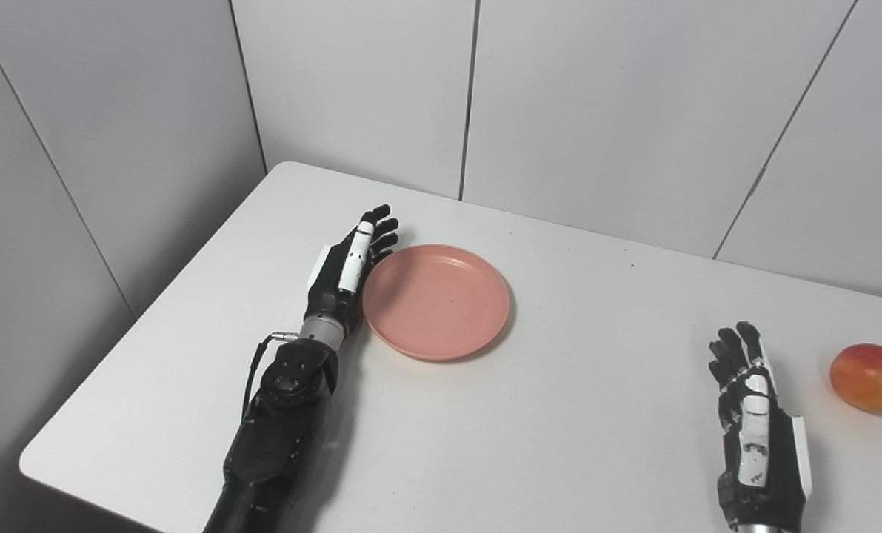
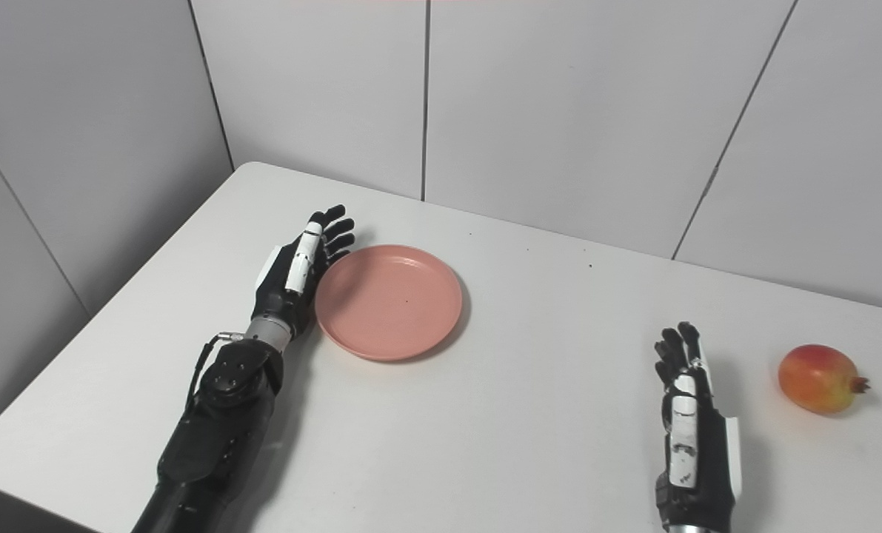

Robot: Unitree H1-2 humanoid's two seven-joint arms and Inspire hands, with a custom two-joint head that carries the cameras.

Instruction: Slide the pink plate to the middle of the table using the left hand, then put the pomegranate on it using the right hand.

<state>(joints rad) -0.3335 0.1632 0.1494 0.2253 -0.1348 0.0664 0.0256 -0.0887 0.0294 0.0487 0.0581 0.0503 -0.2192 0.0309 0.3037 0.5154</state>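
A pink plate [image 1: 436,300] lies flat on the white table [image 1: 574,414], left of its middle. My left hand [image 1: 348,270] stands on edge against the plate's left rim, fingers stretched out and apart, palm toward the plate, holding nothing. The pomegranate [image 1: 872,377], red and yellow, rests at the far right of the table. My right hand [image 1: 752,414] is near the front right, open with fingers pointing away, a short gap to the left of the fruit and not touching it.
Grey wall panels [image 1: 596,111] rise close behind the table's far edge and along its left side. The table's left corner and front edge [image 1: 63,474] lie near my left forearm.
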